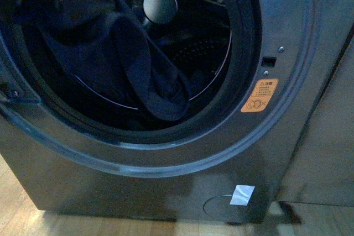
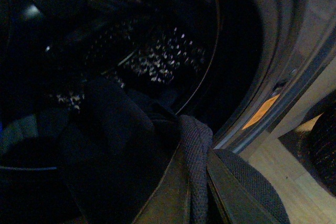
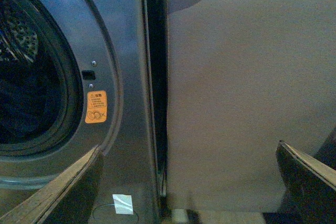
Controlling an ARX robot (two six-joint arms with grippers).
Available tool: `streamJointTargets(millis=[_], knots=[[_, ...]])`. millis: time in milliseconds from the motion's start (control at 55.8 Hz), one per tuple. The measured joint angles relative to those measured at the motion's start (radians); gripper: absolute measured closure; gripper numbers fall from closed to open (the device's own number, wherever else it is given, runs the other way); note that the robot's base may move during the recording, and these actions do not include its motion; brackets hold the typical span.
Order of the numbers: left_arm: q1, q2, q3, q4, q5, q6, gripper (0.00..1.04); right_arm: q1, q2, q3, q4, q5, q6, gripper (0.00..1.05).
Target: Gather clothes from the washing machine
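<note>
In the front view the washing machine (image 1: 287,136) is standing with its porthole (image 1: 243,53) open. The clothes (image 1: 133,64) are hanging inside as one dark navy bundle. Its long axis is running slantwise from the upper left of the opening down toward the lower right, and the rounded end is pointing at the bottom rim. An orange sticker (image 1: 259,95) and a white tag (image 1: 242,194) are showing on the grey front. I cannot make out either claw from here.

The left wrist view is giving what the front cannot. The left claw (image 2: 195,150) is clenching a ridge of the knit fabric between its two fingers, with the perforated drum (image 2: 163,56) glinting behind.

The right wrist view is looking outside the drum, at the sticker, the tag and a grey panel (image 3: 241,93) beside the machine. The right claw (image 3: 188,148) is hanging released, with its fingers wide apart and grasping nothing, well apart from the clothes.
</note>
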Motion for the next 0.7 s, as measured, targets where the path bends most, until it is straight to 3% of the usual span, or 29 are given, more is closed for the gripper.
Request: streamJointTargets(millis=[376, 699], knots=[[-0.121, -0.205, 0.246, -0.154, 0.053, 0.028, 1.01, 0.000, 0.000, 0.000, 0.000, 0.000, 0.000, 0.07], [-0.262, -0.023, 0.689, -0.322, -0.031, 0.088, 1.01, 0.000, 0.000, 0.000, 0.000, 0.000, 0.000, 0.07]])
